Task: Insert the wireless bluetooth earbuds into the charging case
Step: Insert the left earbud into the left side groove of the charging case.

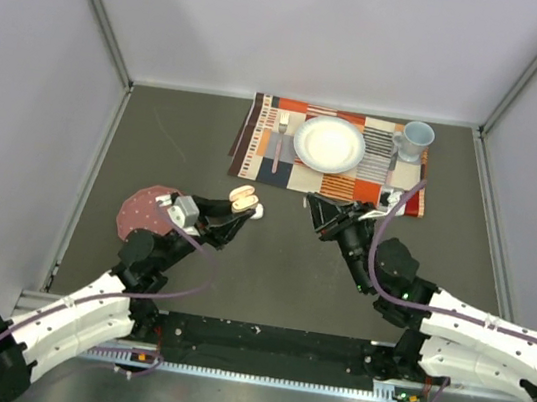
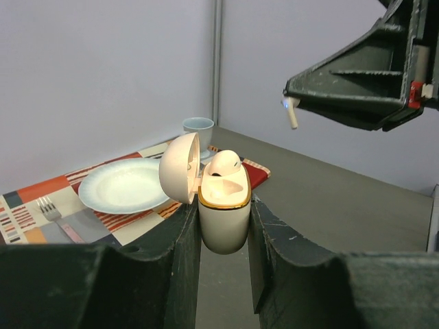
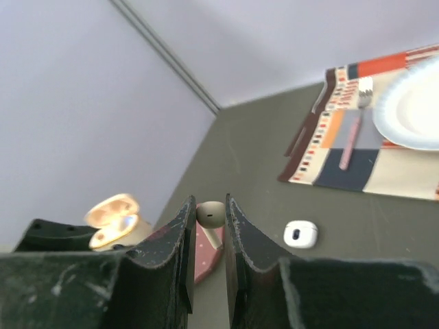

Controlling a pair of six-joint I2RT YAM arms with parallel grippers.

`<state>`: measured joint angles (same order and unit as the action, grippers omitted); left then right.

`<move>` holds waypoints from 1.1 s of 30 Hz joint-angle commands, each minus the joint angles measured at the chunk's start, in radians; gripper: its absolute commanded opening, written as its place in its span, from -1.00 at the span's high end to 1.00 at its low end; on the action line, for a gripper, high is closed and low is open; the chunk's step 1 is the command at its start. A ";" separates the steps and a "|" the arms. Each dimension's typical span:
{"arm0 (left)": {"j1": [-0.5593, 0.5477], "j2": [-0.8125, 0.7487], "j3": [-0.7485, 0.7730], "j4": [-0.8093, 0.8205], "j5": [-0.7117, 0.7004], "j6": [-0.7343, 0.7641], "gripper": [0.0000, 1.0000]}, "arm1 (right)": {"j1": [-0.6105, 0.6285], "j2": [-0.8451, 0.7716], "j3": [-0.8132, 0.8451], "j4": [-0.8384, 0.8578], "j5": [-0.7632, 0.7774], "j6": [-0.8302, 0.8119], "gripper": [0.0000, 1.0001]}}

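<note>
The left pincer (image 2: 224,229) is pressed against the sides of the charging case (image 2: 223,219). It holds the case upright with the lid (image 2: 180,168) swung open to the left. One earbud (image 2: 225,164) sits in the case, its rounded head standing above the gold rim.

The right pincer (image 3: 210,229) is pinching a second earbud (image 3: 210,214) at its very fingertips. From the left wrist, this earbud's stem hangs below the pincer's tip, above and to the right of the open case and clearly apart from it. From above, the two pincers face each other across a gap of bare table (image 1: 269,262).

A pink dotted round pad (image 1: 136,210) lies under the left arm. Farther back a patterned placemat (image 1: 257,144) carries a fork (image 1: 280,140), a white plate (image 1: 329,145) and a pale blue mug (image 1: 416,139).
</note>
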<state>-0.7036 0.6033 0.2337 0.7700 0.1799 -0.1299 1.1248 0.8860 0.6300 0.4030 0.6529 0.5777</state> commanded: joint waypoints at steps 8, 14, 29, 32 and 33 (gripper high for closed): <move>0.001 0.069 0.019 0.152 0.079 0.004 1.00 | 0.125 0.073 0.036 0.398 -0.018 -0.228 1.00; 0.001 0.105 0.024 0.186 0.104 -0.004 1.00 | 0.148 0.125 0.060 0.433 -0.062 -0.236 1.00; 0.000 0.171 0.016 0.281 0.147 -0.023 1.00 | 0.158 0.243 0.099 0.494 -0.167 -0.201 1.00; 0.000 0.171 0.015 0.284 0.153 -0.022 1.00 | 0.162 0.258 0.105 0.497 -0.177 -0.194 1.00; 0.000 0.171 0.015 0.284 0.151 -0.025 1.00 | 0.162 0.269 0.108 0.493 -0.176 -0.191 1.00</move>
<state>-0.7036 0.7753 0.2337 0.9676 0.3153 -0.1371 1.2705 1.1324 0.6853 0.8490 0.5102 0.3641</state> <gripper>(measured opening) 0.338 0.175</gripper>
